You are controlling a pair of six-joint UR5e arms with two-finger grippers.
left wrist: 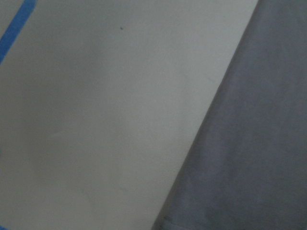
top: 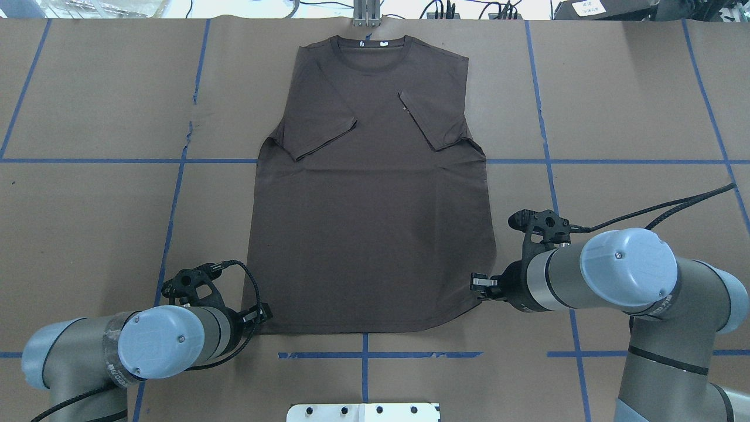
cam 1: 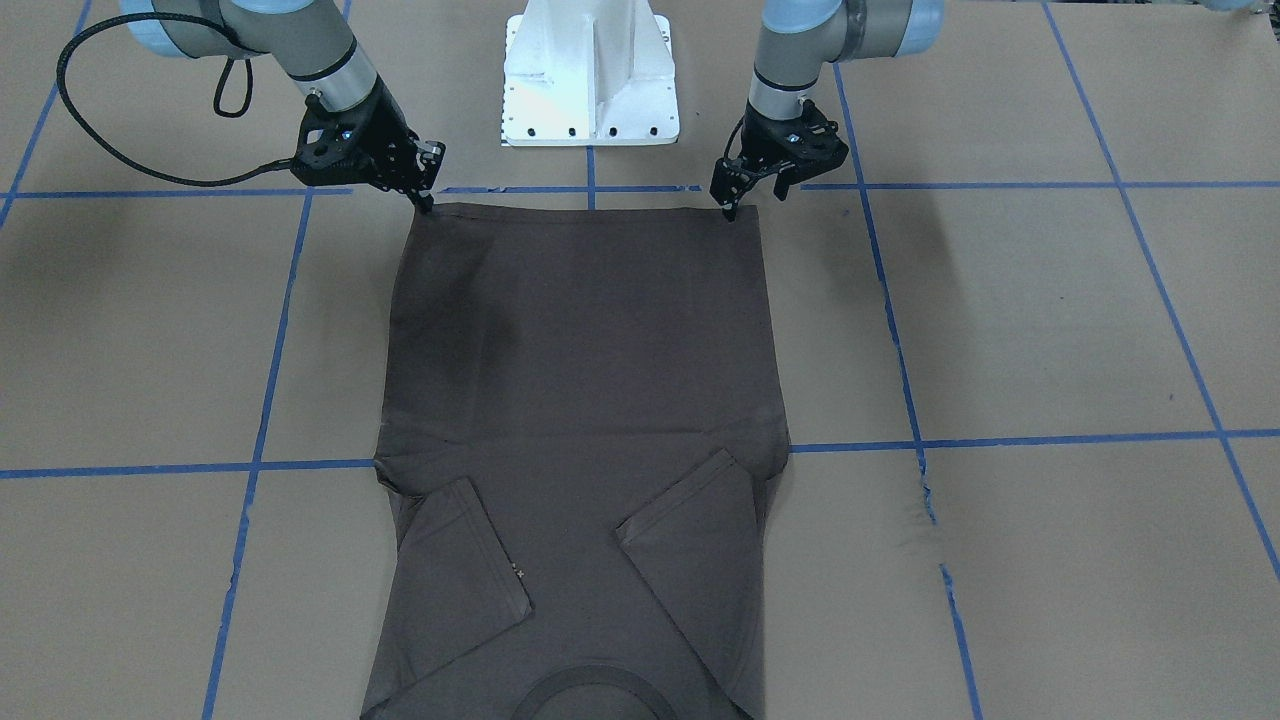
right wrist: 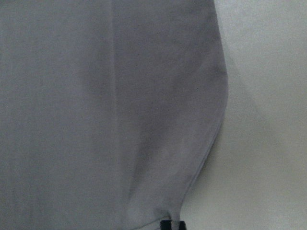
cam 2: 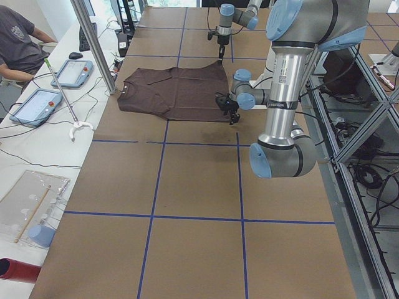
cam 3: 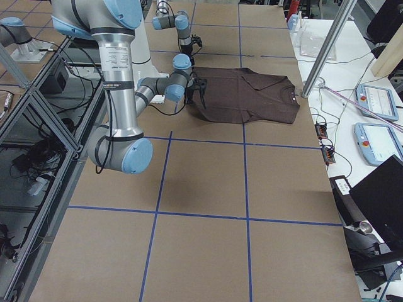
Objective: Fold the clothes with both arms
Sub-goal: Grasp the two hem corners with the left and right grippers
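Note:
The dark grey-brown T-shirt (cam 1: 580, 400) lies flat on the table, sleeves folded inward and collar (top: 367, 50) on the far side from the robot. My right gripper (cam 1: 427, 203) is at the hem corner on its side. It looks shut on that corner, which is drawn slightly toward it in the overhead view (top: 476, 285); a fingertip (right wrist: 171, 225) shows at the cloth's corner. My left gripper (cam 1: 757, 200) stands at the other hem corner with its fingers apart; the cloth there lies flat (top: 261, 331). The left wrist view shows only the shirt's edge (left wrist: 249, 158) and bare table.
The table is covered with brown paper (top: 88, 234) and marked with blue tape lines (top: 375, 354). The white pedestal base (cam 1: 590, 75) stands just behind the hem. A metal pole (cam 2: 93, 43) rises beyond the collar. A seated person (cam 2: 19, 47) and tablets are at the far side.

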